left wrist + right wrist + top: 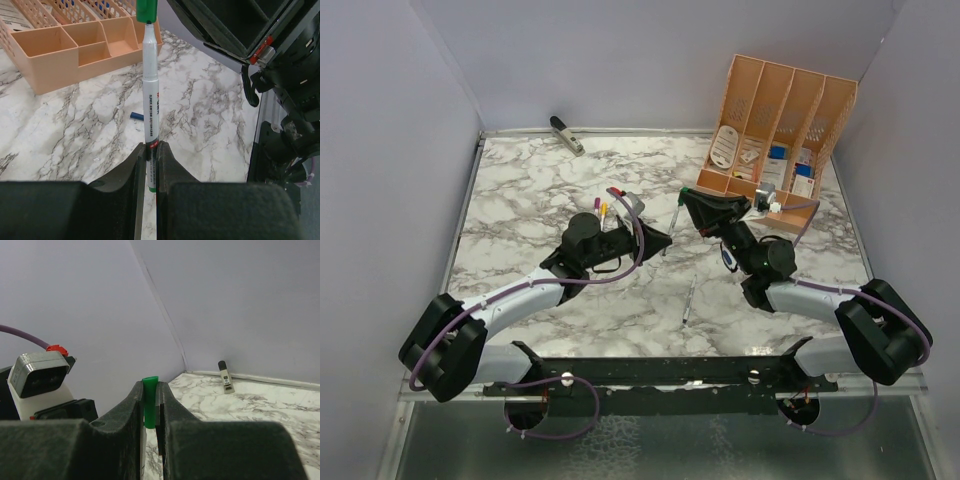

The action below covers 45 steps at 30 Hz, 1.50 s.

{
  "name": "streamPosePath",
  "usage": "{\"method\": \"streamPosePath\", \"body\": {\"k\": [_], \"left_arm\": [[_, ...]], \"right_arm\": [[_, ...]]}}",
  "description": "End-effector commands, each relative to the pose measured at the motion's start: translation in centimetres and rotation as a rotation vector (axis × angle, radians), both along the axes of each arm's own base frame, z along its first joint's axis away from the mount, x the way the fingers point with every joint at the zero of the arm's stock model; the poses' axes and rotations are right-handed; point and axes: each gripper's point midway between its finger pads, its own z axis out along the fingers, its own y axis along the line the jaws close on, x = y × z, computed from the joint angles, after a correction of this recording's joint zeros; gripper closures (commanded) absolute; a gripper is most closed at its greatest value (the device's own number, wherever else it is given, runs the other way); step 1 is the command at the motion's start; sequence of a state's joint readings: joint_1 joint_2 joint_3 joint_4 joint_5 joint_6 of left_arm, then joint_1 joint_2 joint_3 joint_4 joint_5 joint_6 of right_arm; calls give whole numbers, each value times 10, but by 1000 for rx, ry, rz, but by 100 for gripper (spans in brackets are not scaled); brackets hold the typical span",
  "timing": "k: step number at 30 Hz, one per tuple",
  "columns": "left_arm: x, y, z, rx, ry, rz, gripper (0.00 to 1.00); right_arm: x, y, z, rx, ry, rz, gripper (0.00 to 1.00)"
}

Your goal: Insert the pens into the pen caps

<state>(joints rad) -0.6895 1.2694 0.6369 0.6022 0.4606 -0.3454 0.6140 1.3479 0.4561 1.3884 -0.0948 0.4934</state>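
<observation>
Gripping pen: left gripper [150,148] clamped on thin silver-grey marker pen [150,90], barrel jutting upward from its fingertips.
Gripping cap: right gripper [149,390] clamped on green bullet-shaped plastic cap [149,405], at the pen's far end.
Loose cap: small blue cap [136,116] ahead of left gripper, just left of held pen.

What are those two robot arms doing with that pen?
They are putting a cap on a pen. The left pincer is clamped on a silver pen, and the right pincer is squeezing a green cap that sits right at the pen's tip, up above the marble table. Whether it is pushed fully on, I cannot tell. Another pen and a blue cap lie on the table.
</observation>
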Motion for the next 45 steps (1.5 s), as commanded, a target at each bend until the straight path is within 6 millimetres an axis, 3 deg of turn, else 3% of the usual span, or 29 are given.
{"method": "streamPosePath", "body": {"k": [1,26,45], "left_arm": [[-6,-4,8,-28,-27,-35,100],[-6,-6,2,-20,-16,-41,100],[-3,-3,6,-24,-32,-13,100]], "right_arm": [[-6,-2,11,25,-28,13,99],[-7,-3,22,77,-26,26,99],[-9,0,5,34,40,45,99]]}}
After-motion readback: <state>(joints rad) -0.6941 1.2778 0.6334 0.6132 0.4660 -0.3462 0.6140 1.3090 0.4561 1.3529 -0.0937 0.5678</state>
